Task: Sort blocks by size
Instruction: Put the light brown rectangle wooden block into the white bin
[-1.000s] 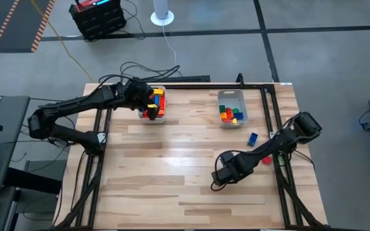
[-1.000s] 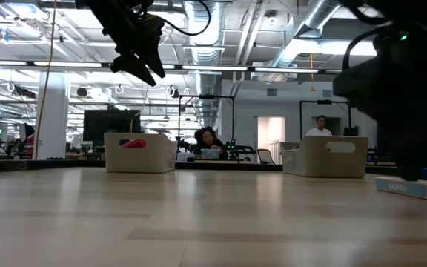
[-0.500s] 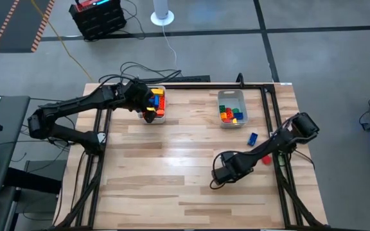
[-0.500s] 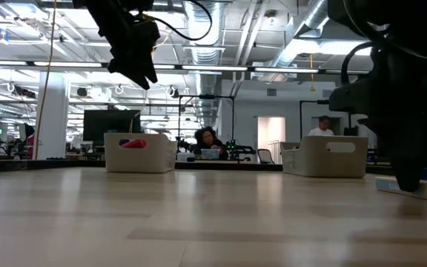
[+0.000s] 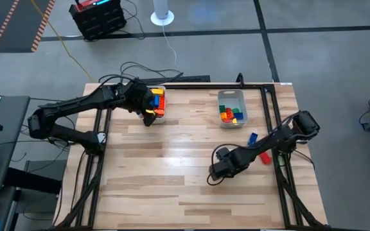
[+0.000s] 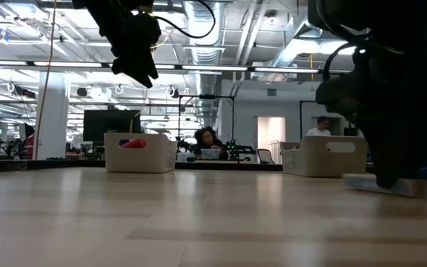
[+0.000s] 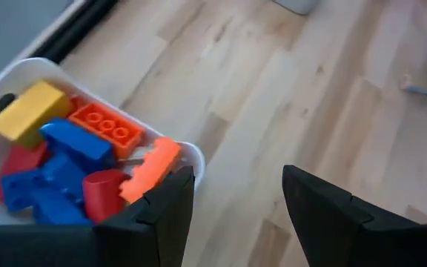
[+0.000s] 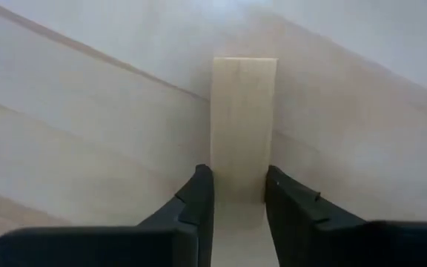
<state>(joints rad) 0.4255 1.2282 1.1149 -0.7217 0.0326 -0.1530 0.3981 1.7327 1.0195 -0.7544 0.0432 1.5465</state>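
Blocks (image 7: 65, 159) half-hidden in bin (image 7: 191, 152) | left hand (image 7: 236, 215) open, empty | right hand (image 8: 236, 194) pinching tan bar (image 8: 243, 119)

Wooden table (image 5: 172, 173) with two bins (image 5: 231, 108), loose blocks (image 5: 252, 138)

Both arms are dark, jointed tubes, each claw (image 7: 236, 215) two blocky black fingers.
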